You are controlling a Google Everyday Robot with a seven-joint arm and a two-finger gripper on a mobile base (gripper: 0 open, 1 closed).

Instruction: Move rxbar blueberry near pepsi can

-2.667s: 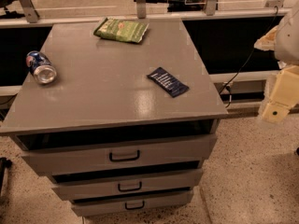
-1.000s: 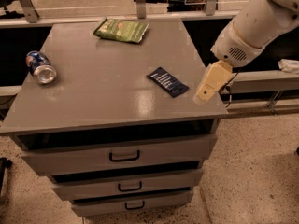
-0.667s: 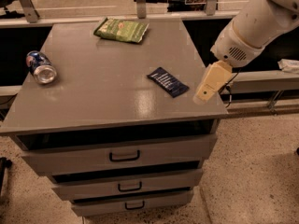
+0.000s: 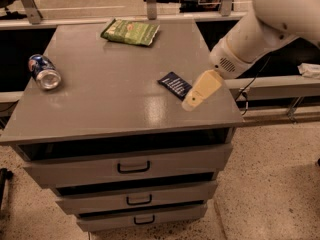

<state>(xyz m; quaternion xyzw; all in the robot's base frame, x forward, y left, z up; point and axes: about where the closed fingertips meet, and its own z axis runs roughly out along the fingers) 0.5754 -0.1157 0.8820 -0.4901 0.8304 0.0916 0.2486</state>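
The rxbar blueberry (image 4: 175, 84), a flat dark navy bar with white lettering, lies on the grey cabinet top (image 4: 115, 99) right of centre. The pepsi can (image 4: 44, 71), blue with a silver top, lies on its side near the left edge, far from the bar. My gripper (image 4: 190, 102), cream-coloured on a white arm, reaches in from the upper right. It hangs low over the top just right of the bar, its tip at the bar's near right corner. It holds nothing that I can see.
A green snack bag (image 4: 131, 31) lies at the back centre of the top. The cabinet has three drawers (image 4: 132, 166) below its front edge. A rail and cables (image 4: 260, 86) run behind and to the right. Speckled floor lies around the cabinet.
The arm has swung in from the right edge of view and moved left over the cabinet top, bringing the gripper up beside the bar. The bar, can and bag have not moved.
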